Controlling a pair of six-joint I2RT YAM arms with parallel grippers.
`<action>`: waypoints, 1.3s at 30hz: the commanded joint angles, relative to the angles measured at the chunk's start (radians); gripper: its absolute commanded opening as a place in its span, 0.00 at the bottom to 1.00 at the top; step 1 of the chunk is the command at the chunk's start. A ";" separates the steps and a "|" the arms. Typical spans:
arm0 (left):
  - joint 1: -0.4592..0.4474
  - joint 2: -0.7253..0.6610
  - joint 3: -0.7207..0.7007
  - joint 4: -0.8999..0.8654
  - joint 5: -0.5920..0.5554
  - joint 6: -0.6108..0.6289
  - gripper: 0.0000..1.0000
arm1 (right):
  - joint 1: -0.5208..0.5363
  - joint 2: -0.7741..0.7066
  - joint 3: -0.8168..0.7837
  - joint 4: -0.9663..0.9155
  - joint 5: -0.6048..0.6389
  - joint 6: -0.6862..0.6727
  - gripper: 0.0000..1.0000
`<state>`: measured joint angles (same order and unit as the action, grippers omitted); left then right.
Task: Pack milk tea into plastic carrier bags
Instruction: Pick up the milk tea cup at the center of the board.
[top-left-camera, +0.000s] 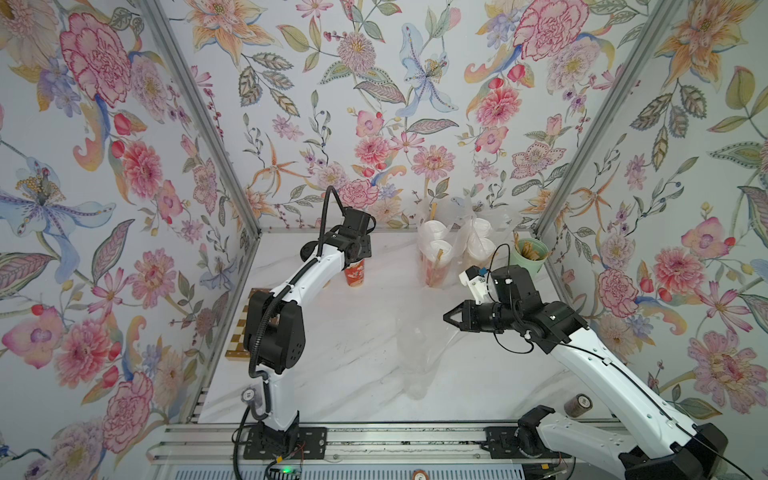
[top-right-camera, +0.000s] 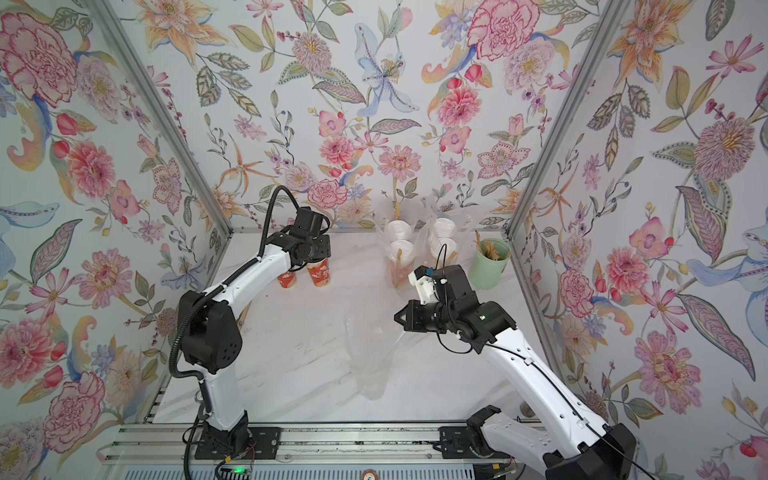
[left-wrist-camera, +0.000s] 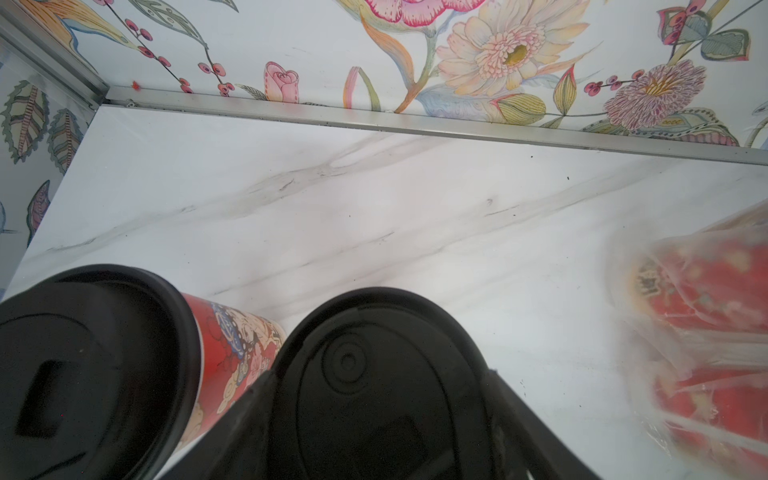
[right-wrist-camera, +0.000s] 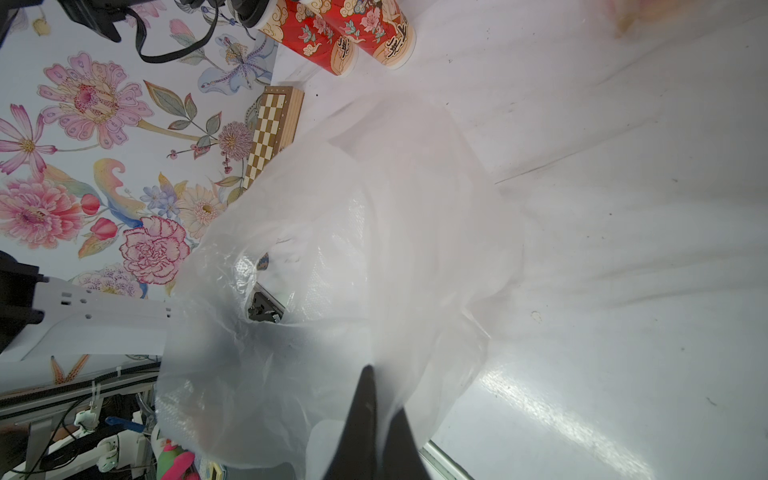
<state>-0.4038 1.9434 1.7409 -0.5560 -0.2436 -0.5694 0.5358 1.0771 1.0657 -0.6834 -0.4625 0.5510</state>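
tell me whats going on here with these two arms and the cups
Two robot arms are bagging milk tea. The right gripper is shut on the edge of an empty bag. The left gripper straddles a black-lidded cup; whether it grips yet is unclear. A second black-lidded cup stands beside it. At the back, a filled bag and a second filled bag hold white-lidded cups.

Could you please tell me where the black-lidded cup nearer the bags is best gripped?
Probably the paper wall just under the black lid, coming down from above, jaws astride it: the cup stands upright, tapers downward, and its neighbour crowds one side.
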 joint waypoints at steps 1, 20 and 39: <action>0.005 0.032 -0.024 -0.016 -0.015 -0.011 0.76 | 0.006 -0.004 0.005 0.006 0.007 0.008 0.00; -0.035 -0.026 0.051 -0.072 -0.018 0.030 0.56 | 0.006 0.007 0.034 0.005 0.016 0.002 0.00; -0.177 -0.165 0.287 -0.312 0.004 0.101 0.45 | 0.009 0.013 0.018 0.010 0.017 0.002 0.00</action>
<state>-0.5598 1.8374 1.9682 -0.7975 -0.2394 -0.4999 0.5358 1.0832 1.0752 -0.6830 -0.4587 0.5510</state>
